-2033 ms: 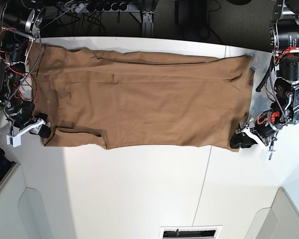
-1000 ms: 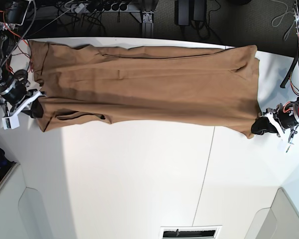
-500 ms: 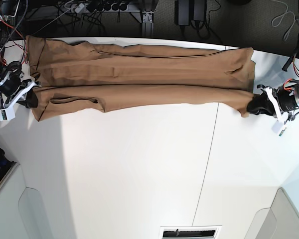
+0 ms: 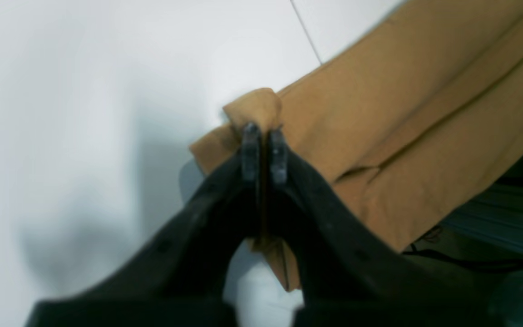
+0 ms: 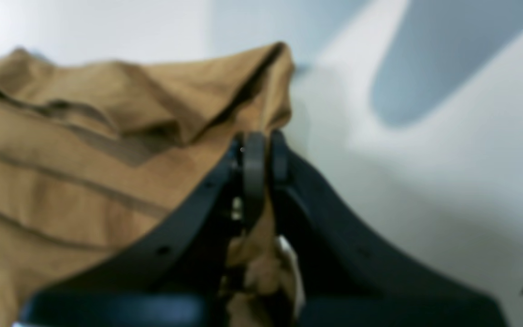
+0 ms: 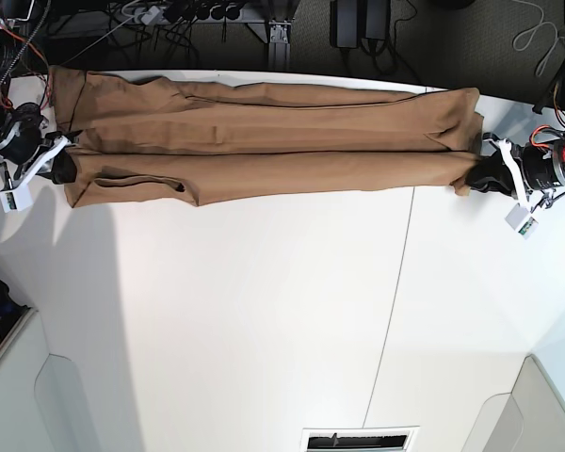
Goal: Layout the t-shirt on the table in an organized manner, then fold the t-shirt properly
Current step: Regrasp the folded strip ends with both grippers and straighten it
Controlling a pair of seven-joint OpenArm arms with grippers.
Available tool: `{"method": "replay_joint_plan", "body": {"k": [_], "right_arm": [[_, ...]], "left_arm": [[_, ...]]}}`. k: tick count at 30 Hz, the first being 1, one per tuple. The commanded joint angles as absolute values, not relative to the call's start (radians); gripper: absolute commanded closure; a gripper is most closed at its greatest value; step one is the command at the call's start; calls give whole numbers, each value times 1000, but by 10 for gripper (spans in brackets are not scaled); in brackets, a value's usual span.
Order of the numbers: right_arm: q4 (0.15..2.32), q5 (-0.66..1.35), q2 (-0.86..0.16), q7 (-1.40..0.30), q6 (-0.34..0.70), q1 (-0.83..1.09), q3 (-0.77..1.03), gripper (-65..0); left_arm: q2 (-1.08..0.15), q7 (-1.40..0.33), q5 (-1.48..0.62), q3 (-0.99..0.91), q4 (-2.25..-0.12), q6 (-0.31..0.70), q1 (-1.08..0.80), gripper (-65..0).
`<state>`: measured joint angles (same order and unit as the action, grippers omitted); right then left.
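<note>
Clamped jaws of both grippers pinch opposite ends of the t-shirt [image 6: 264, 141], stretched as a long tan band across the top of the base frame. At frame right the left gripper [image 6: 477, 179] bites the cloth's lower corner; at frame left the right gripper [image 6: 62, 167] grips the other end. Its upper edge runs along the table's [image 6: 264, 320] far rim. Below the shirt's lower edge, bare white tabletop fills the frame, crossed by a thin dark seam [image 6: 391, 301].

Both wrist views are blurred. The left gripper [image 4: 264, 136] hides the t-shirt [image 4: 393, 136] corner behind its fingers; the right gripper [image 5: 261, 150] likewise. The shirt's far end runs off both wrist views' edges. Its tag cannot be made out.
</note>
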<state>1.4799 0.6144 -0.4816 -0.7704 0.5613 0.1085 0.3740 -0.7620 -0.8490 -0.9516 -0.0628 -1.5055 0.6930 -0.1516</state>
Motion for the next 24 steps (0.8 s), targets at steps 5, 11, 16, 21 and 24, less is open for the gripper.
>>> {"method": "replay_joint_plan", "body": {"k": [5, 11, 16, 21, 24], "right_arm": [[1497, 640, -501, -752, 565, 148, 385, 0], [1497, 640, -501, -733, 564, 161, 392, -281], [1527, 683, -501, -716, 564, 161, 469, -280], [1626, 746, -501, -736, 565, 161, 569, -280], [1676, 754, -501, -745, 565, 161, 555, -280]], "left_arm": [[-784, -834, -967, -73, -1519, 698, -139, -103], [-784, -828, -969, -73, -1519, 698, -139, -256], [-785, -827, -998, -74, -1519, 698, -138, -256], [-784, -828, -1010, -73, -1519, 698, -139, -256], [-784, -827, -1014, -73, -1519, 698, -138, -256]]}}
